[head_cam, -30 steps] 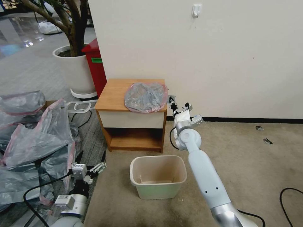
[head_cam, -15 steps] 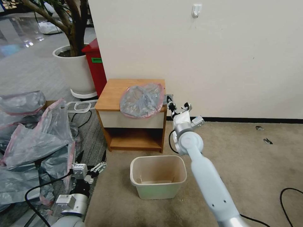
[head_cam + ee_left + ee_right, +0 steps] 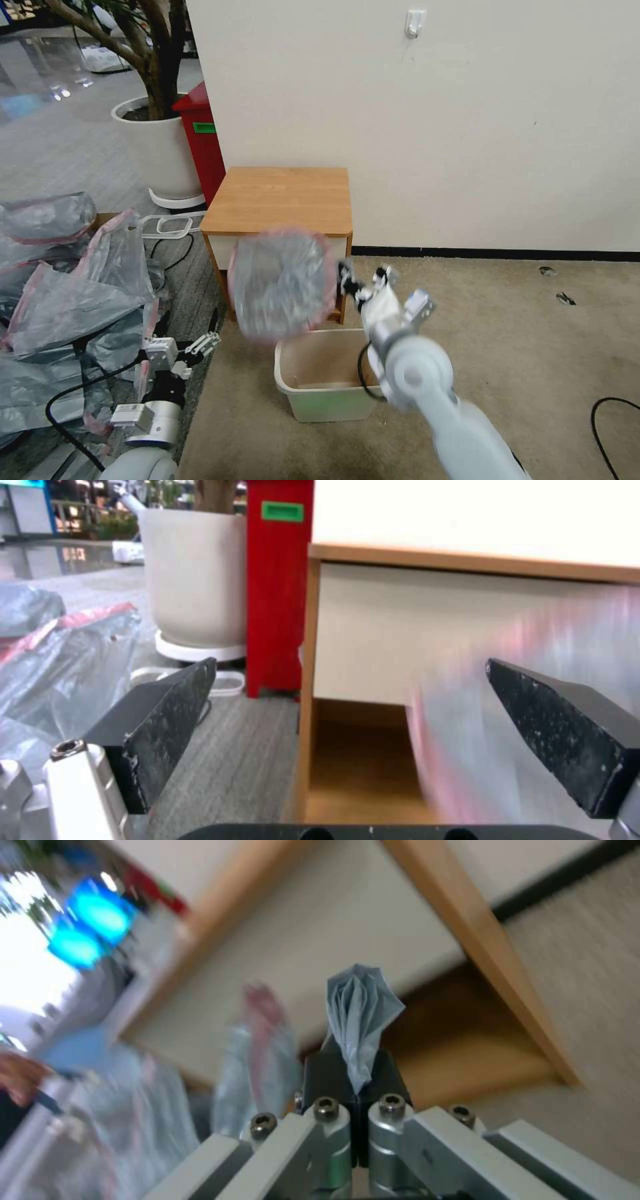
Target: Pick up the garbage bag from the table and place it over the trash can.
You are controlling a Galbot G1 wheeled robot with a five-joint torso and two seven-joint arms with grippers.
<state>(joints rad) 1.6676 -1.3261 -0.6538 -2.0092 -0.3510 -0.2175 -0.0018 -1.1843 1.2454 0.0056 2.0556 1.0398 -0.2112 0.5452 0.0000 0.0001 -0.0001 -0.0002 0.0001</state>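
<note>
1. R gripper in mid-air in front of the table, above the trash can; fingers pressed together, pinching a fold of the garbage bag.
2. Bag off the tabletop, hanging in the air to the robot's left of the R gripper, blurred, in front of the white drawer front; pink rim visible round its edge.
3. Right wrist view: grey pleat of the bag sticks up from between the closed fingers.
4. L gripper in mid-air by the heap of bags, fingers wide apart, nothing between; bag blurred ahead.
5. Trash can upright on the carpet, unlined.
</note>
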